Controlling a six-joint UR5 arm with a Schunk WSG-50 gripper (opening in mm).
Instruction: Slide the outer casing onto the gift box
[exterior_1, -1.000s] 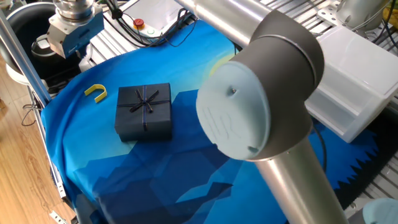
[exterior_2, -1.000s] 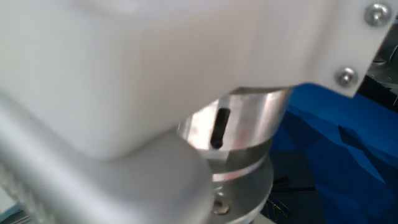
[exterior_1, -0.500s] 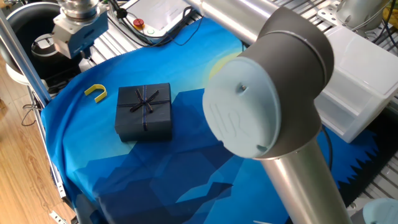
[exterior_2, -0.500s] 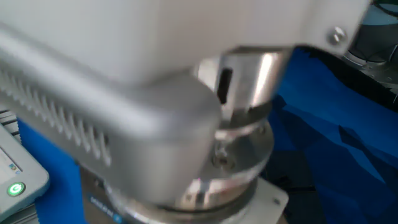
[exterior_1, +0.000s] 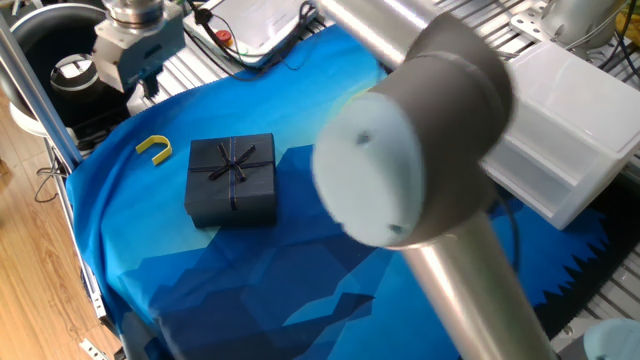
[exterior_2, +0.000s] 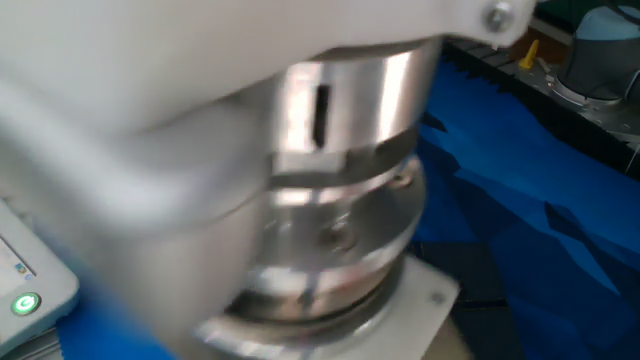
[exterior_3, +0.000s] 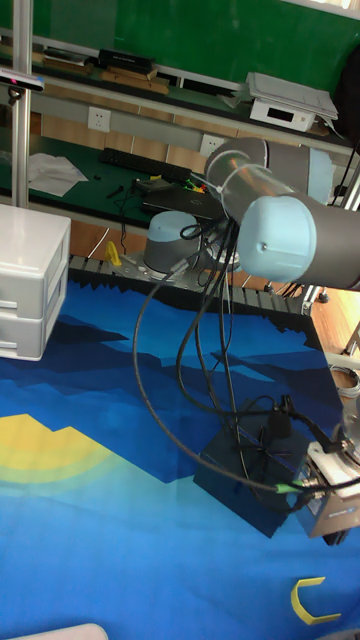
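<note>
The outer casing (exterior_1: 232, 178), a dark navy square cover with a thin ribbon cross and bow, sits flat on the blue cloth; in the tall fixed view the outer casing (exterior_3: 245, 485) is partly crossed by cables. The gift box is in view. My gripper (exterior_1: 140, 86) hangs well beyond the casing's far left corner, apart from it, with nothing seen in its fingers. In the tall fixed view the gripper (exterior_3: 335, 522) is at the casing's right side, near the picture's edge. Its jaws are too small and blurred to read.
A small yellow hook (exterior_1: 153, 148) lies left of the casing. A white drawer unit (exterior_1: 570, 130) stands at the right edge. My arm's large elbow (exterior_1: 400, 150) blocks the middle; the other fixed view shows only the blurred arm (exterior_2: 320, 200).
The gripper has drifted right and slightly closer to the casing. The elbow has swung and is now motion-blurred. The casing and the hook have not moved.
</note>
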